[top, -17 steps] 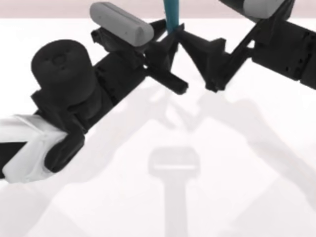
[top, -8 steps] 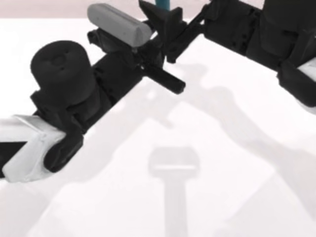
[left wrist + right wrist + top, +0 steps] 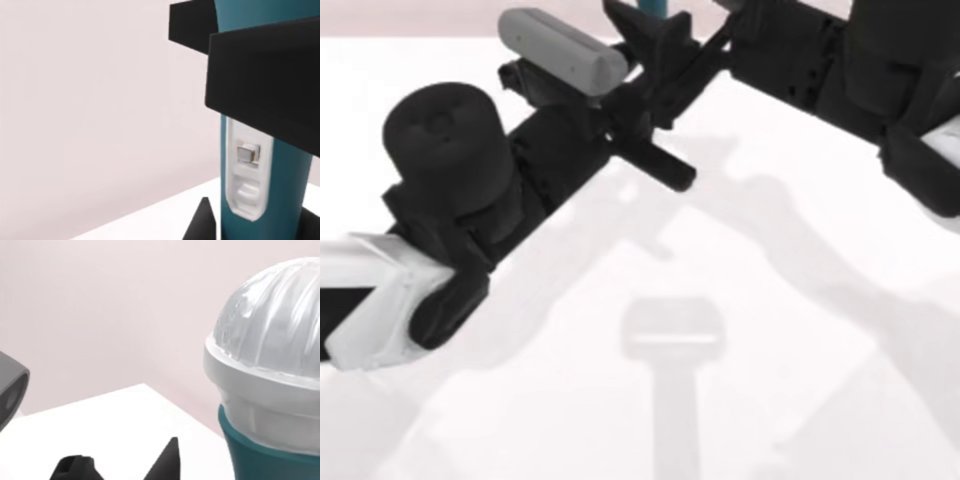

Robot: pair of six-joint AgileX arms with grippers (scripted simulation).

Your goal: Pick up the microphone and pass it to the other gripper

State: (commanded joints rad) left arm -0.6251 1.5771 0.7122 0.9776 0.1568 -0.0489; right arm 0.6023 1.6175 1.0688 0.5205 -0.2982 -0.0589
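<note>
Since the earlier frames the right gripper (image 3: 655,45) has come in from the right and now sits against the microphone (image 3: 653,6) at the far edge of the top view, where one second ago it was apart from it with its fingers spread wide; in the last half second almost nothing has shifted. In the left wrist view two black fingers (image 3: 260,75) of the right gripper cross the teal handle just above the white switch patch (image 3: 247,172), one in front of it and one behind, so they look closed against the handle, though a firm grip I cannot confirm. The left gripper (image 3: 645,95) is just beside and below it, and its dark fingertips (image 3: 202,222) stand at both sides of the lower handle, so it appears to hold the microphone from below. The microphone (image 3: 270,200) stands upright, its long axis about vertical, lifted above the tabletop (image 3: 770,330). Its silvery-white mesh head (image 3: 275,335) points up, and the teal handle goes down from it. The left arm (image 3: 450,200) reaches in from the left side of the tabletop, and the right arm (image 3: 840,70) comes in from the upper right.
</note>
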